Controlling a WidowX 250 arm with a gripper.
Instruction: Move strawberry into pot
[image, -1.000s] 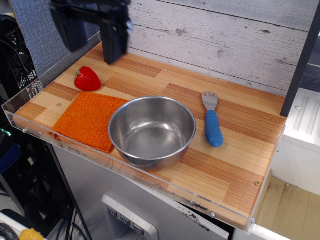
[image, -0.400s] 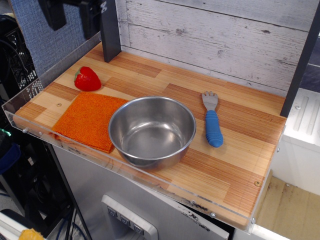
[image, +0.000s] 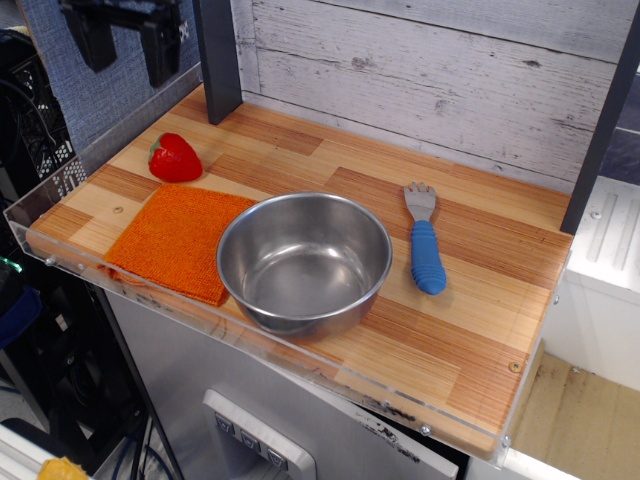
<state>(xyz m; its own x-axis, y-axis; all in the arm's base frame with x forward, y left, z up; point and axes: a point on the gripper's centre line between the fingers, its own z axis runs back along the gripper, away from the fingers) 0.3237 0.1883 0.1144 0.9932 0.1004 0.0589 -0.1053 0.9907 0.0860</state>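
The strawberry, glossy red with a green top, lies on the wooden table at the back left, just beyond the orange cloth. The pot, a round shiny steel bowl, stands empty at the front middle of the table, partly on the cloth. My gripper is black and hangs at the top left of the view, well above and a little left of the strawberry. Its two fingers point down with a gap between them and hold nothing.
An orange square cloth lies left of the pot. A blue-handled fork lies right of the pot. A dark post stands at the back left. A clear plastic lip edges the table's front and left sides.
My gripper has moved left and slightly down, away from the back post toward the top left corner. The strawberry, pot, cloth and fork have not moved.
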